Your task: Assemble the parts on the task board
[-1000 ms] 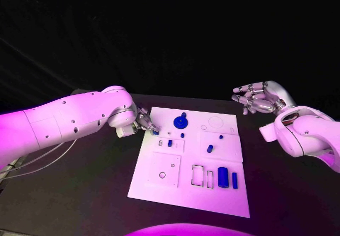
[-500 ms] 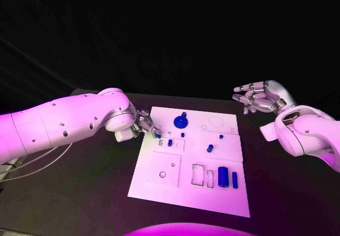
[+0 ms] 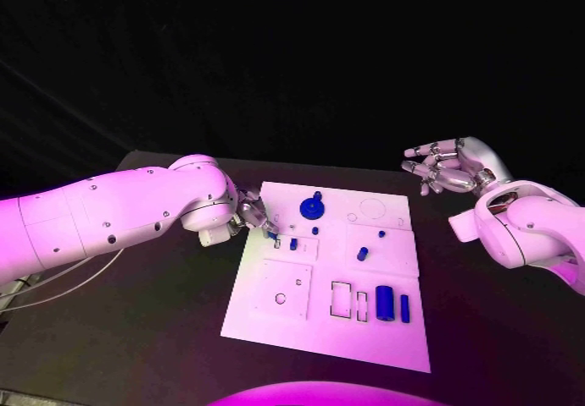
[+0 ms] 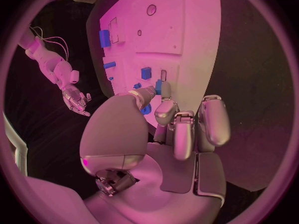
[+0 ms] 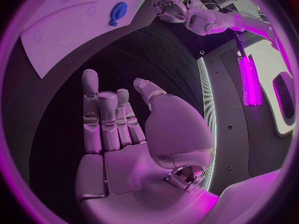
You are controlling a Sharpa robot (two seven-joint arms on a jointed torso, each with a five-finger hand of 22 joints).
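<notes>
Head view: the task board lies mid-table, blue parts scattered on it. The left robot hand sits at the board's far left edge; whether it pinches anything, I cannot tell. The right robot hand hovers spread, holding nothing, off the board's far right corner.

Left wrist view: the curled fingers touch a small blue part at the board's edge.

Right wrist view: the fingers stand apart, empty.

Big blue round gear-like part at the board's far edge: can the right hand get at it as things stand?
Probably yes. The big blue round part stands uncovered on the white task board, the right hand hovers open beside the board's far corner, and the left hand works at the opposite edge.
</notes>
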